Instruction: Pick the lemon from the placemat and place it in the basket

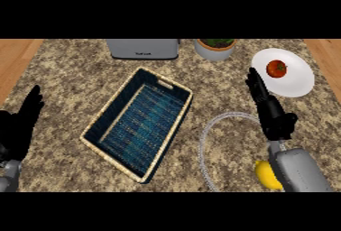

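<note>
Right robot hand (273,113) released, fingers straight, above placemat (208,135); lemon (266,175) beside forearm, untouched.

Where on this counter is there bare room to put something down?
Bare counter lies between the basket and the left hand, and between the basket and the placemat. The back right is crowded: plate with tomato, plant pot, right hand. The basket holds nothing.

Looking down past my own fingers, I find only one bit of lettering: a small dark mark on the front of the grey toaster (142,48) at the counter's far edge, too small for me to read.
</note>
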`<control>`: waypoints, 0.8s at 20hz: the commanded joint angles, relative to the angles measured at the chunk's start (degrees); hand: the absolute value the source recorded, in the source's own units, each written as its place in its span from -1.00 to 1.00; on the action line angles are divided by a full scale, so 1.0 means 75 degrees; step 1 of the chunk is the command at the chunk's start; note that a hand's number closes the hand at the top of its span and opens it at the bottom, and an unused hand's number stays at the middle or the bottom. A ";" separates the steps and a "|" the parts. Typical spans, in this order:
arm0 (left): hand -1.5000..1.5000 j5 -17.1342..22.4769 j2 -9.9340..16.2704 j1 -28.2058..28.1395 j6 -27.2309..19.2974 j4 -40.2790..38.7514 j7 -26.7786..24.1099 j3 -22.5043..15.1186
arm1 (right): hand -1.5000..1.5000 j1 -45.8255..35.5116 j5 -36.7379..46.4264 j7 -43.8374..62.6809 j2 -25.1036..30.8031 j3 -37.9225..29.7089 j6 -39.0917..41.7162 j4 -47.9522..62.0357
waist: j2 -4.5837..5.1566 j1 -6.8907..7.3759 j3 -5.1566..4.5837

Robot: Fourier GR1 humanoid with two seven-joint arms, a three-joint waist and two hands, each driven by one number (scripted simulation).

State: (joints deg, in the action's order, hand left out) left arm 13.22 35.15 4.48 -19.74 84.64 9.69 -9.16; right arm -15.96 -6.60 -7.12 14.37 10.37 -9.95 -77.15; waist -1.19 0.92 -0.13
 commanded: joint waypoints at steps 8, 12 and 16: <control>0.00 -0.0307 -0.0119 0.0967 0.0735 0.0811 -0.1125 -0.0528 | 1.00 0.0928 -0.1829 -0.0075 -0.1140 0.3500 0.4564 -0.0927 | 0.0223 0.0013 0.0049; 0.00 -0.0376 0.0006 0.0438 0.0773 0.0909 -0.1412 -0.0430 | -1.00 0.2949 -0.0987 -0.0867 0.0188 0.4501 0.4674 -0.3045 | -0.0008 -0.0460 0.0013; 0.00 -0.0281 0.0013 0.0586 0.0970 0.0692 -0.1520 -0.0266 | -1.00 0.2824 0.0518 -0.0788 0.1312 0.3667 0.3561 -0.5056 | 0.0019 -0.0537 0.0002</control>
State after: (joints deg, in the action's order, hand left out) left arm 10.89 35.13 8.93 -13.50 89.74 -0.93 -11.46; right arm 2.94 -9.62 -12.50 18.00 39.13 19.56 -103.96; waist -0.82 -2.31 0.00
